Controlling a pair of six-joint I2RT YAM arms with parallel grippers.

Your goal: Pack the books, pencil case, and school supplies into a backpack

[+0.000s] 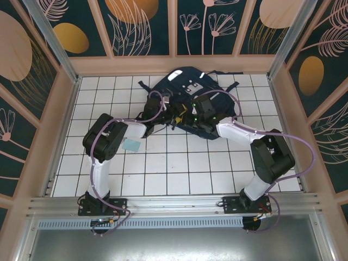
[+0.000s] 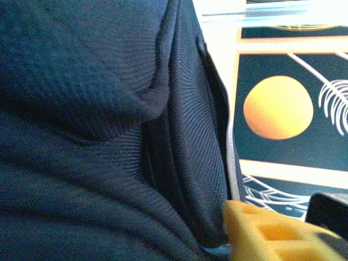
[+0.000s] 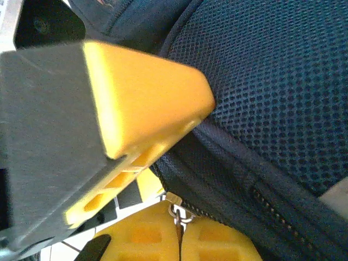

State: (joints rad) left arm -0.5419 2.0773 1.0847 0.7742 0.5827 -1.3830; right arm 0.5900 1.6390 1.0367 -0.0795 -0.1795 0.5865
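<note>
**Two arms crowding the near end of a navy backpack**

The backpack (image 1: 187, 81) is lying flat at the far middle of the white tiled table (image 1: 179, 163), close to the back wall. Its grey-white patch (image 1: 191, 87) is facing up and dark straps (image 1: 235, 87) are trailing out to either side. Its length is appearing to run from the back wall toward the arms, but both wrists are covering the near end and hiding its outline there.

The left gripper (image 1: 173, 113) and right gripper (image 1: 190, 117) are meeting just beside each other at that near edge. Seen from the right wrist, the right gripper (image 3: 178, 244) is pinching its two yellow pads together on a metal zipper pull (image 3: 176, 213). The zipper track (image 3: 272, 209) is running away below a panel of navy mesh (image 3: 283, 81), and a large yellow finger (image 3: 147, 103) is pressing against the fabric just above.

At the left wrist, one yellow finger (image 2: 266, 234) is showing beside folds of navy cloth, and it cannot be told whether those jaws are open or closed.

A small blue-green square (image 1: 131, 145) is sitting on the tiles beside the left arm, well apart from the bag.
</note>
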